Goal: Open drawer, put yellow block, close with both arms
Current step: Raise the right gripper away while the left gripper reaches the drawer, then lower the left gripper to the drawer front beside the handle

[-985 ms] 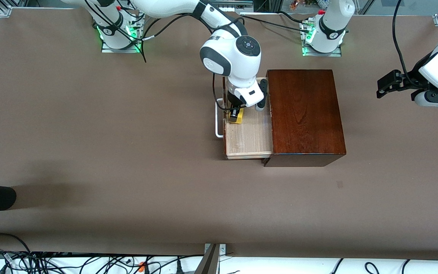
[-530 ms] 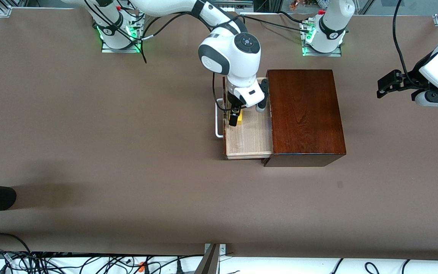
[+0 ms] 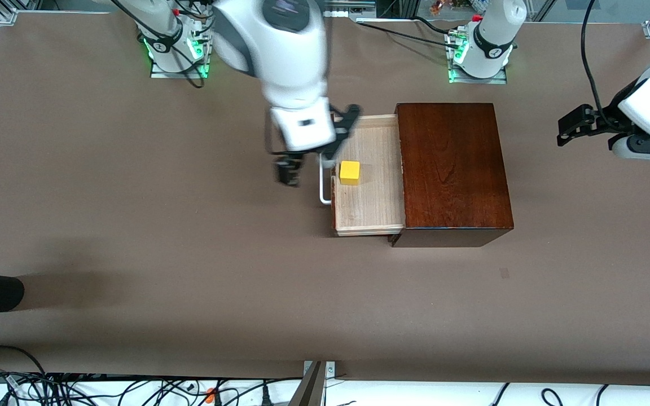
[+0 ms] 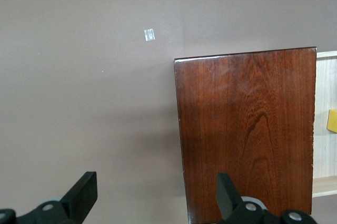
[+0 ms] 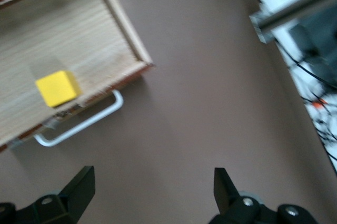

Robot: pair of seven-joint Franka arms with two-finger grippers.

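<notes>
The right arm reached from its base at the tabletop's top edge, its hand hanging fingers spread and empty over bare tabletop beside the handle. The left hand waited, fingers spread, above the tabletop at the left arm's end, pinching nothing. The block, a small matte yellow cube, sat in the drawer, close to its front wall. The drawer was a pale, fine-grained wood tray pulled out of a glossy dark box; its handle was a white U-shaped bar. The tabletop was plain matte brown; cables lay along its near edge.
</notes>
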